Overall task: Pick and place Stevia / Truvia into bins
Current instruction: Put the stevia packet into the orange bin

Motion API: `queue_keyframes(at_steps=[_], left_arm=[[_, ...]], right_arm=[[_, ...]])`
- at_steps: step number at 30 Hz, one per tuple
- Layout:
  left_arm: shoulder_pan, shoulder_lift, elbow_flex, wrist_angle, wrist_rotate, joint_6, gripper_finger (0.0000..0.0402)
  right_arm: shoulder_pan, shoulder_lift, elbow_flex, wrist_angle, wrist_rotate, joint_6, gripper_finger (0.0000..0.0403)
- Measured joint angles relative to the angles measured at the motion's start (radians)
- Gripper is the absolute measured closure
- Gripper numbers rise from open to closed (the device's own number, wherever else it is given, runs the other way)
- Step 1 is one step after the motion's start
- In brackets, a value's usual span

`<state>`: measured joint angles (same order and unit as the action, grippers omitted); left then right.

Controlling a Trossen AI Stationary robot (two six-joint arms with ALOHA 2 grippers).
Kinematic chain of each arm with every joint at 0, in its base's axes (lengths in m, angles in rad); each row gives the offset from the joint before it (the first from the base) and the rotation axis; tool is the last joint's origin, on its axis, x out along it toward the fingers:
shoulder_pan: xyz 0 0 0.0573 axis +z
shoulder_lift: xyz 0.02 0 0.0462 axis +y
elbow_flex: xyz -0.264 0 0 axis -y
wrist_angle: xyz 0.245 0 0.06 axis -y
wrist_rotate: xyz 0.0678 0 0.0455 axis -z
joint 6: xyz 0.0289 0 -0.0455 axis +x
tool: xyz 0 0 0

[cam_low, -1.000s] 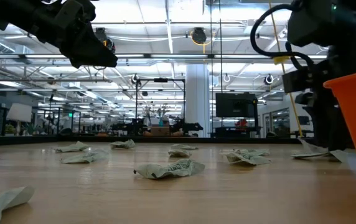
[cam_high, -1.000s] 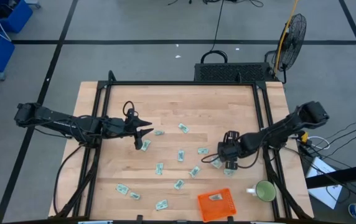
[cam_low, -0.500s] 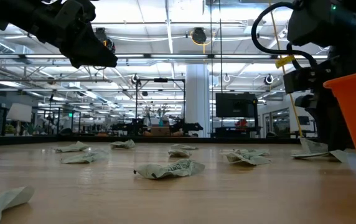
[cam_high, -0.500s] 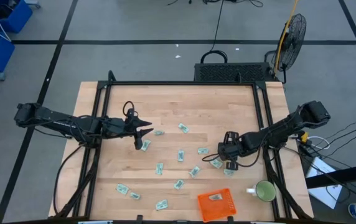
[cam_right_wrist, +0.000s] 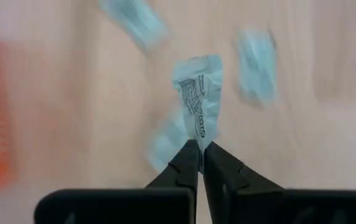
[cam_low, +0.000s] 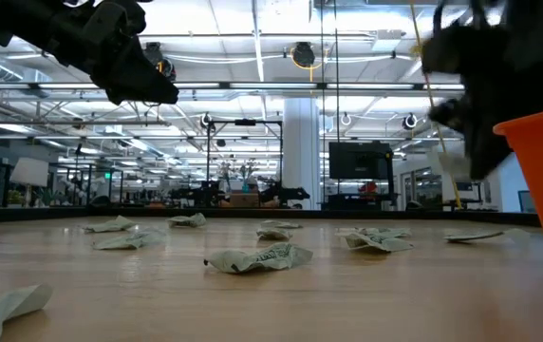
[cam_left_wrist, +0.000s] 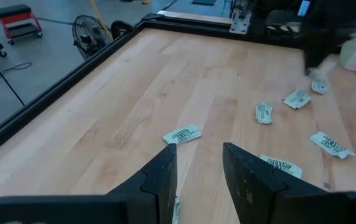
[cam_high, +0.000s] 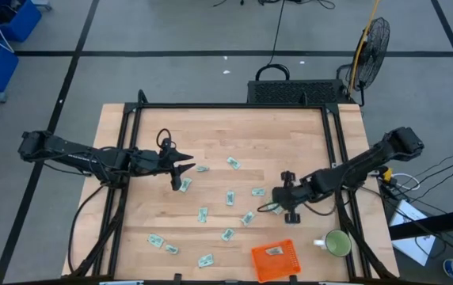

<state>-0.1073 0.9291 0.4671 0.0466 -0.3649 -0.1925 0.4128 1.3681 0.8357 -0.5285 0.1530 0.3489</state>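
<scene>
Right gripper (cam_right_wrist: 198, 152) over the table's right-centre (cam_high: 280, 195), jaws pinched together on one sachet (cam_right_wrist: 198, 99), which sticks out past the fingertips, clear of the wood — other sachets blurred beneath it. Left gripper (cam_high: 185, 165) parked above the left-centre of the table, fingers (cam_left_wrist: 165, 171) apart w/ nothing between them; a loose sachet (cam_high: 184, 184) lies just below it on the table in the high view, another (cam_high: 202, 168) just beyond the tips. Approx. a dozen more sachets scattered across the middle and near edge of the wooden table (cam_high: 226, 134). Orange basket (cam_high: 275, 260) at the near edge, right of centre, one sachet (cam_high: 273, 251) inside. Green mug (cam_high: 337, 243) beside the basket, toward the right edge — apart from it.
</scene>
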Motion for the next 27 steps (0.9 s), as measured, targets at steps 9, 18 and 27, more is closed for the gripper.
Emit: queue_keyframes(at_steps=[9, 18, 27], left_arm=[[0.0, 0.0, 0.0, 0.005, 0.0, -0.013, 0.0266], [0.0, 0.0, 0.0, 0.008, 0.0, -0.046, 0.0266], [0.0, 0.0, 0.0, 0.008, 0.0, -0.11, 0.0266]], right_arm=[[0.158, 0.134, 0.288, -0.14, 0.032, -0.081, 0.0398], [0.284, 0.296, 0.399, -0.124, -0.137, -0.049, 0.0398], [0.317, 0.434, 0.399, -0.068, -0.263, 0.156, 0.0381]])
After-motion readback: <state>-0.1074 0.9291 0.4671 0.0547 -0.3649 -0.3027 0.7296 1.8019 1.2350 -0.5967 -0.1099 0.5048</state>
